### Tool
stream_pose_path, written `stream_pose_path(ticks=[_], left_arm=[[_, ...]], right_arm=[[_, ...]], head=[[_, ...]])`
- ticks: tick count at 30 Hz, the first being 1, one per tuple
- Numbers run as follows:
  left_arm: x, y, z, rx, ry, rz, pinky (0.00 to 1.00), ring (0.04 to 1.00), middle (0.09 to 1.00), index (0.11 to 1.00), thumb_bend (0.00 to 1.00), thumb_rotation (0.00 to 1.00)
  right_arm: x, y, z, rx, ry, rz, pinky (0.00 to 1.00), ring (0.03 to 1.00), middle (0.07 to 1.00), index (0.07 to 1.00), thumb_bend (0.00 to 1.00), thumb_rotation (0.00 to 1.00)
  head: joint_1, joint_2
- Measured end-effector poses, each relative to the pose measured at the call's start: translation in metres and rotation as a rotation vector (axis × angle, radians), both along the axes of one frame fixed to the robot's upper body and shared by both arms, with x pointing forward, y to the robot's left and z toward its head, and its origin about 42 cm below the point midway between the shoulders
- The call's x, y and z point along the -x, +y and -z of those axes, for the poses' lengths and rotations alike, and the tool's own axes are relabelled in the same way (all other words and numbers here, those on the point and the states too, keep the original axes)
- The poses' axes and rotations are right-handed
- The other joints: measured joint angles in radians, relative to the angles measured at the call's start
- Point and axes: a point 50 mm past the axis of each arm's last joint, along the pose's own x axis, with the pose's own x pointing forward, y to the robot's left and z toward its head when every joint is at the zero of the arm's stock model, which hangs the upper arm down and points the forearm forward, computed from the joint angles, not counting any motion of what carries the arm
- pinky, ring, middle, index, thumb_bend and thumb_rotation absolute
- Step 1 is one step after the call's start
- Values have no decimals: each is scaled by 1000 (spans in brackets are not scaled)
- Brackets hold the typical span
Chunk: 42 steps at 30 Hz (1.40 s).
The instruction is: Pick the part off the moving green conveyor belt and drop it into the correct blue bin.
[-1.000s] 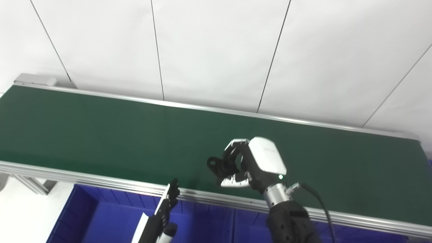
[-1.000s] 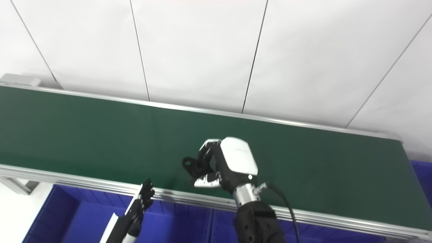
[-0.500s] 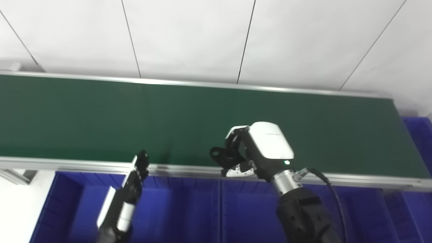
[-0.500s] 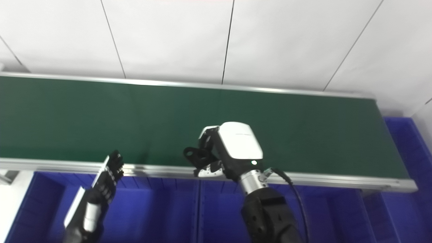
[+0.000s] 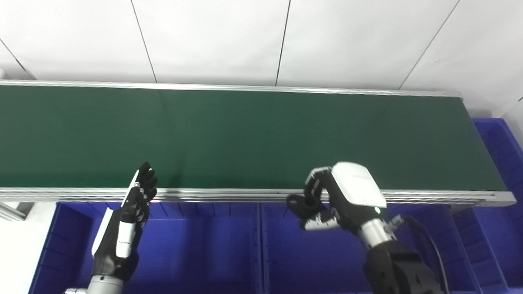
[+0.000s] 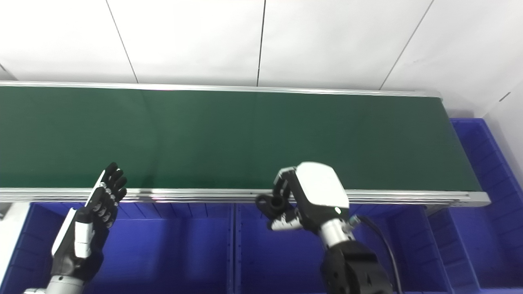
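Note:
My right hand point(image 5: 339, 200) is shut on a small black part point(image 5: 300, 203) with a round eye at its end. Hand and part hang at the near rail of the green conveyor belt point(image 5: 245, 134), above the middle blue bin point(image 5: 310, 253). My left hand point(image 5: 130, 204) is open, fingers pointing up, over the left blue bin point(image 5: 184, 253) with the fingertips across the belt's near rail. The same hands show in the right eye view, the right hand point(image 6: 310, 200) with the part point(image 6: 271, 203) and the left hand point(image 6: 100, 202). Nothing lies on the belt.
A row of blue bins runs along the belt's near side, split by dividers point(image 5: 261, 245). Another blue bin point(image 5: 500, 147) stands past the belt's right end. A white panelled wall point(image 5: 261, 36) rises behind the belt.
The camera has tilted down and panned right. My right hand has pulled back with the part from over the belt to its near rail, above the bins. The left hand has risen slightly.

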Motion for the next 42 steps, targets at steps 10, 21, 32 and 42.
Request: stream_pose_path(ticks=[10, 21, 32, 42], left_arm=[[-4, 4, 0, -9, -2, 9, 991, 985, 1000, 1000, 861, 986], [-5, 3, 2, -9, 14, 11, 973, 983, 993, 1000, 858, 999], [-5, -1, -1, -1, 18, 13, 966, 972, 988, 1000, 841, 990], [-5, -5, -8, -12, -5, 23, 962, 952, 977, 1000, 809, 981]], right_arm=[[12, -7, 31, 81, 108, 29, 173, 249, 472, 486, 531, 0], [13, -6, 50, 205, 158, 36, 356, 505, 650, 676, 965, 371], [10, -3, 47, 227, 139, 3, 542, 666, 725, 698, 1000, 479], [16, -2, 40, 171, 117, 2, 522, 640, 698, 685, 1000, 449]], head=[[-3, 5], [11, 2], [24, -2], [66, -5]])
